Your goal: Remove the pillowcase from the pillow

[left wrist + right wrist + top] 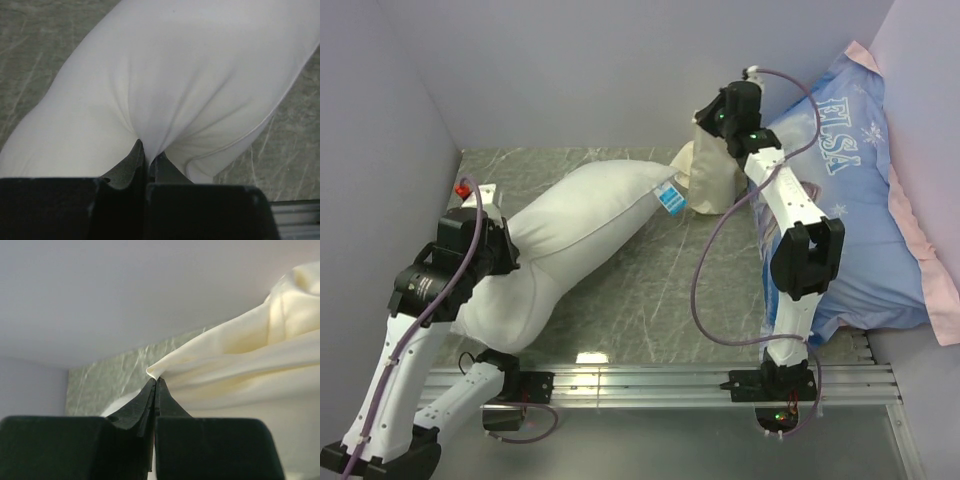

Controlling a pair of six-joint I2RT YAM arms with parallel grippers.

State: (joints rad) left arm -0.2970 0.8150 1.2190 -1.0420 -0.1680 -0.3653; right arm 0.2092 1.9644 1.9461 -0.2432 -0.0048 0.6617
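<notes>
The white pillow (580, 215) lies diagonally across the table, from near left to far middle. My left gripper (510, 250) is shut on a fold of its near end, and the left wrist view shows its jaws (147, 155) pinching white pillow fabric (190, 75). The cream pillowcase (712, 178) is bunched at the pillow's far end, beside a small blue tag (670, 198). My right gripper (706, 122) is raised over it and shut on its edge. The right wrist view shows the jaws (156, 381) closed on a cream fold (240, 365).
A blue ELSA-print pillow (865, 210) with a pink edge leans against the right wall behind my right arm. A small white cable fitting with a red cap (470, 188) sits on top of my left gripper. Grey walls close in the left and back. A metal rail (650, 385) runs along the near edge.
</notes>
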